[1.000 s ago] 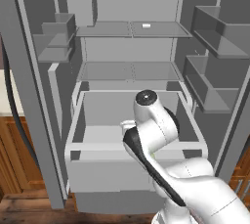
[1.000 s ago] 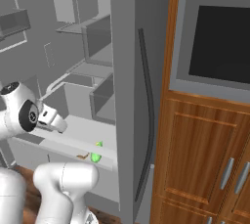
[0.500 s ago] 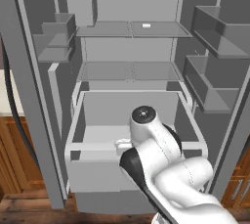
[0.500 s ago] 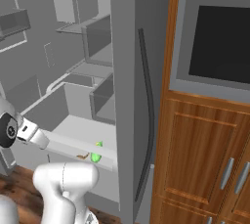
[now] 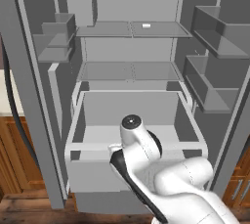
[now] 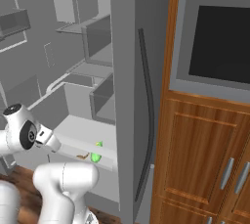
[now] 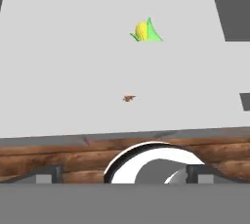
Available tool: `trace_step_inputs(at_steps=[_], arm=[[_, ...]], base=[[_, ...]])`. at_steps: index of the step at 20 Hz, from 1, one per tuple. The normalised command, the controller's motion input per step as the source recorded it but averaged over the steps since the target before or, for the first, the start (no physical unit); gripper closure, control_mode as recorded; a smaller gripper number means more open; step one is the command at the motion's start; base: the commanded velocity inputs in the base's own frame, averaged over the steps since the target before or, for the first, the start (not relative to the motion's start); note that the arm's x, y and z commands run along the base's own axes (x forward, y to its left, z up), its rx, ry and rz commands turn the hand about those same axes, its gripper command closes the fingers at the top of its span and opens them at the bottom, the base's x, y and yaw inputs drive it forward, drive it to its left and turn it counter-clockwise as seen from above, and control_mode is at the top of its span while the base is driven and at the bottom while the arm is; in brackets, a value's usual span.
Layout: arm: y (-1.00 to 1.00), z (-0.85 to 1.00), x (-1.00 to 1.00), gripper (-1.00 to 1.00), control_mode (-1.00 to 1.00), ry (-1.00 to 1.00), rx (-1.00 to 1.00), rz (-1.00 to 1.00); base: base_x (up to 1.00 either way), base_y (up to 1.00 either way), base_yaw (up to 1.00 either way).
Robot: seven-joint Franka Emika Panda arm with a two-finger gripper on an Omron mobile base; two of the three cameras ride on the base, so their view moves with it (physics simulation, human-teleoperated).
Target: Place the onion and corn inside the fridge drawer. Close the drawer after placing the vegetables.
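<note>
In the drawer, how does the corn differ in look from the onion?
The corn is bright green with a yellow end and looks larger; the onion is a tiny brown speck. The corn lies further from the hand camera than the onion. Both rest apart on the fridge drawer floor.

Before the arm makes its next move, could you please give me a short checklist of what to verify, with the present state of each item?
1. Corn inside the fridge drawer: ok; it lies on the pale drawer floor.
2. Onion inside the drawer: ok by the hand view, where a small brown item lies nearer than the corn, though it is too small to identify with certainty.
3. Drawer closed: not ok; it stands pulled out from the fridge.
4. Pincer free of any load: ok; its tips hold nothing.
5. Path for pushing the drawer front: ok as far as seen; nothing stands before the front, but the arm hides part of it.
</note>
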Motion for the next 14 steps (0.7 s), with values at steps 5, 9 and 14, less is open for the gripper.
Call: trace_step_inputs(at_steps=[5, 9, 14], arm=[[0.00, -0.16, 0.92, -1.00, -1.00, 0.00, 0.00, 0.00], [0.00, 0.00, 1.00, -1.00, -1.00, 0.00, 0.03, 0.00], [-0.11, 0.07, 1.00, -1.00, -1.00, 0.00, 0.02, 0.00]], base=[[0.00, 0.00, 0.00], [0.00, 0.00, 0.00], [0.00, 0.00, 0.00]])
